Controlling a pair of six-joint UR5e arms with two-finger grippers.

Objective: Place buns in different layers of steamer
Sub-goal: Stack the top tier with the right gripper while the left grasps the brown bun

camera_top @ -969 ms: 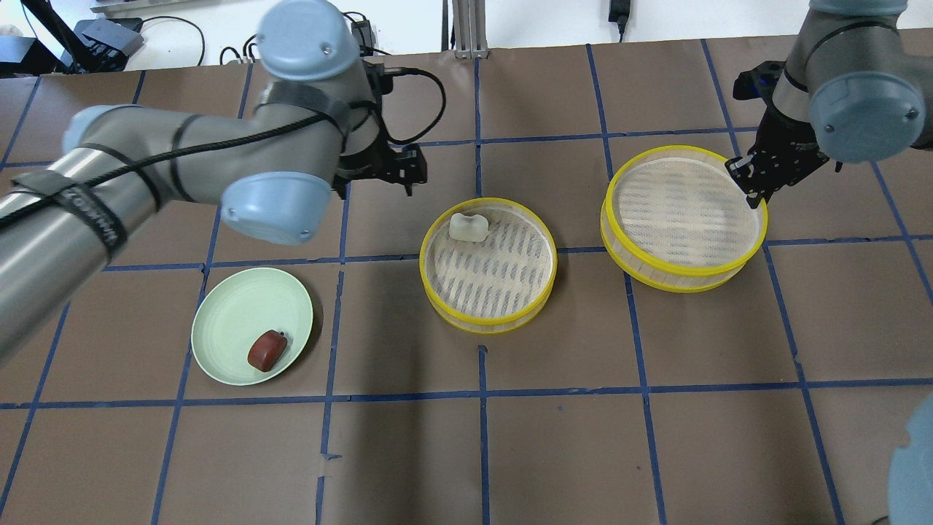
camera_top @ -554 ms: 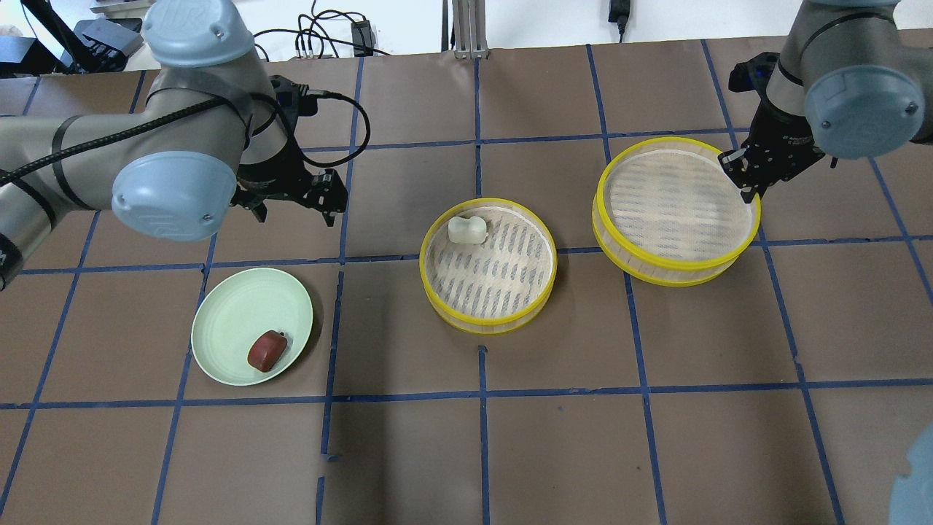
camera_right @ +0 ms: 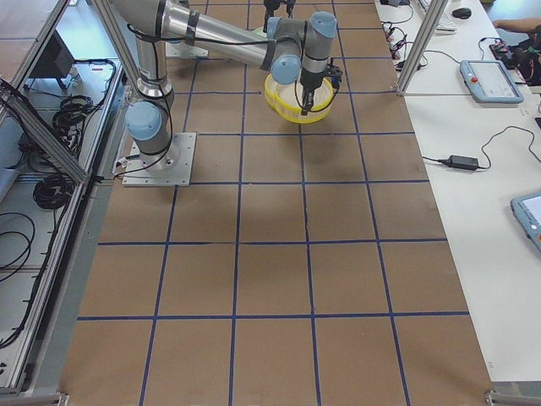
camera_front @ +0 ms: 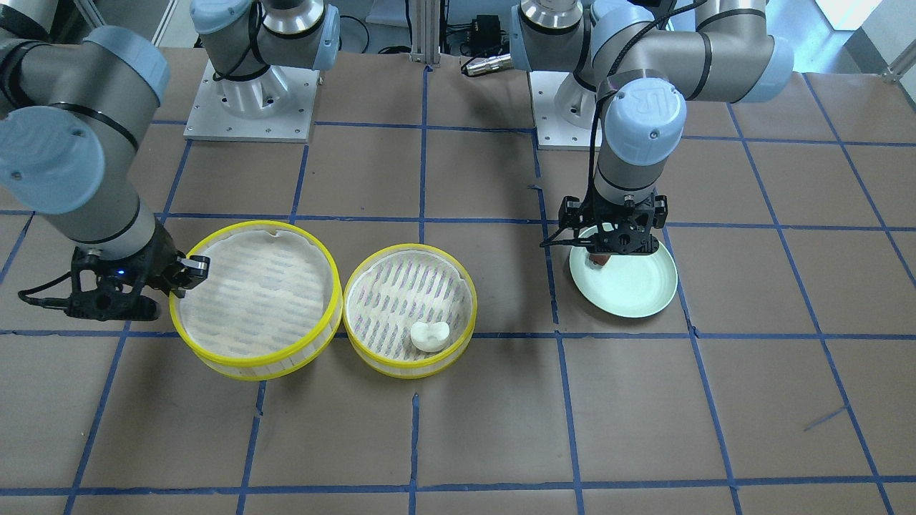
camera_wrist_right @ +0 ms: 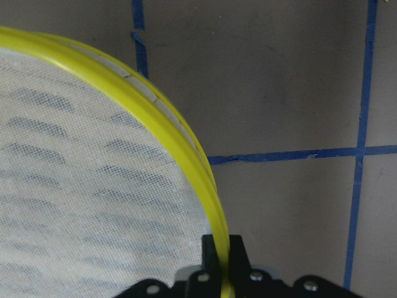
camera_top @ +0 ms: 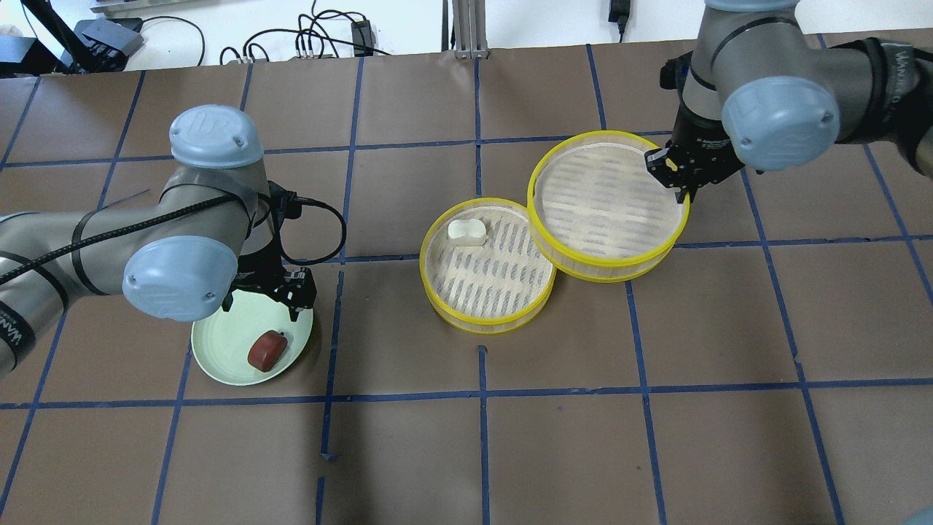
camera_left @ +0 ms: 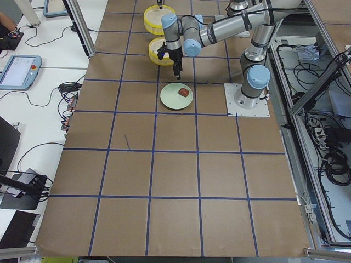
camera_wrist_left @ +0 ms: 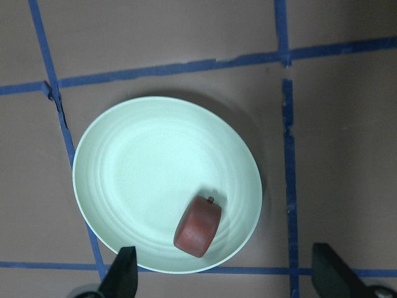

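Observation:
The dark red-brown bun lies on the pale green plate. My left gripper hangs open high above the plate's far edge. In the left wrist view the bun lies between and ahead of the open fingertips. The creamy white bun sits in the middle steamer tray. My right gripper is shut on the right rim of the empty steamer tray and holds it raised, its near left edge over the other tray's rim. The pinched rim shows in the right wrist view.
Brown table cover with a blue tape grid. The plate is at the robot's left, with both trays side by side towards the right. Arm bases and cables are at the robot's edge.
My left arm swung from the back of the table to over the plate. My right gripper carried the empty tray leftward until it overlaps the tray with the white bun.

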